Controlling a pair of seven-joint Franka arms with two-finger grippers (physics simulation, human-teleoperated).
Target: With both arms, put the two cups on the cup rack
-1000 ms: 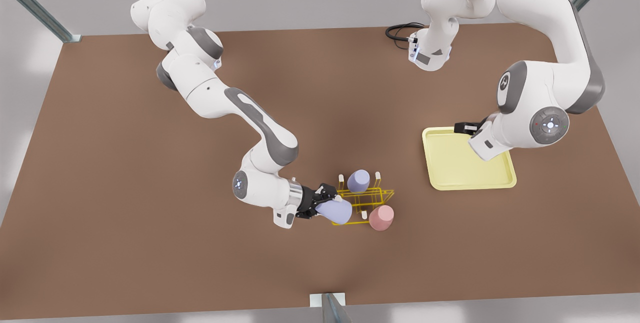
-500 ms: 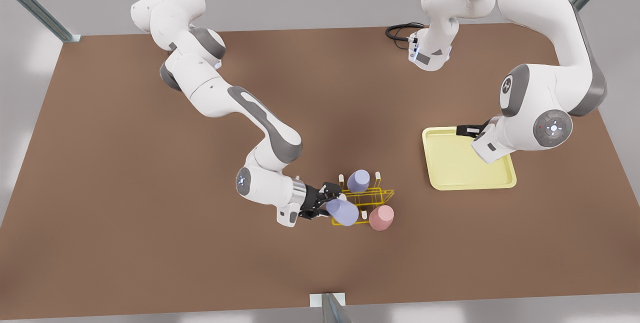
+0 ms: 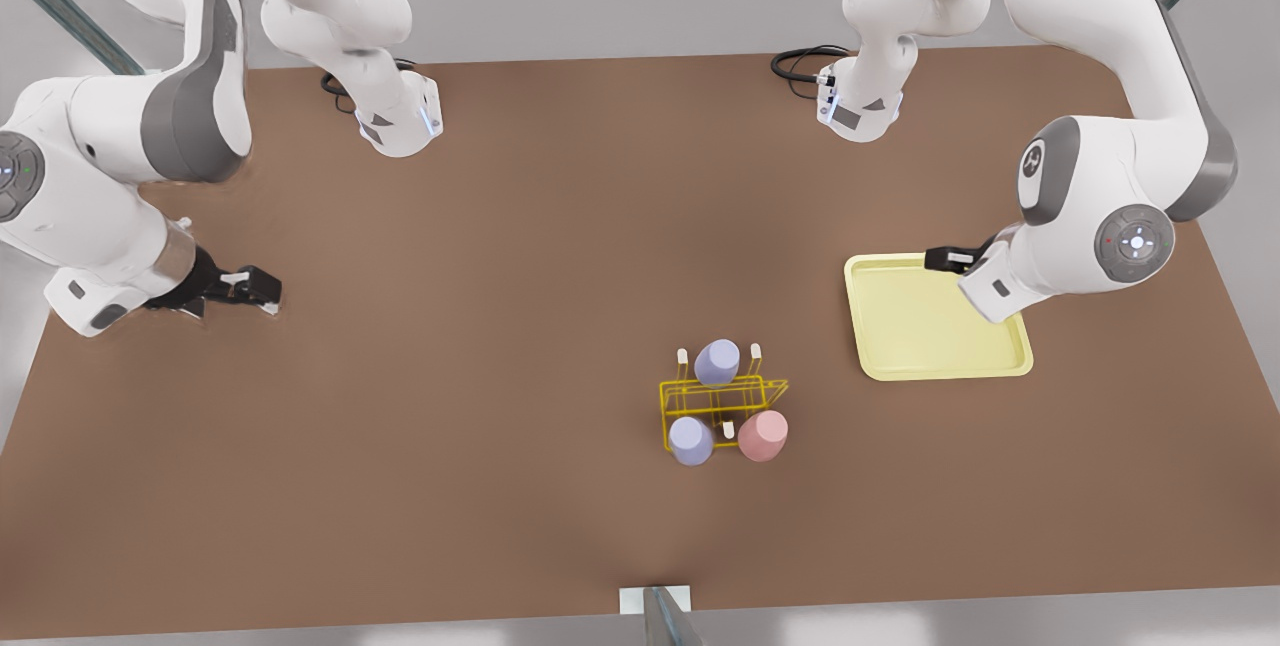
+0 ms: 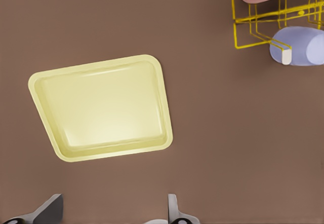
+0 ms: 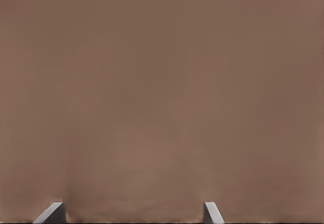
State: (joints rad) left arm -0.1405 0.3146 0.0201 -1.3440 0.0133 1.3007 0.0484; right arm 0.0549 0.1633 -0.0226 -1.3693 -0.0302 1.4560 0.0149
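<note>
- Near the desk edge at the front view's left, the right tool hangs with fingers apart, bare board ahead.
- Left tool, fingers apart, hovers over the tray rim.
- Well apart from both, the cup rack carries the pink cup and two lavender cups.

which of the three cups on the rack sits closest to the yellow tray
The pink cup, on the cup rack's corner toward the front view's right, nearest the tray. Both lavender cups sit farther from it.
</note>
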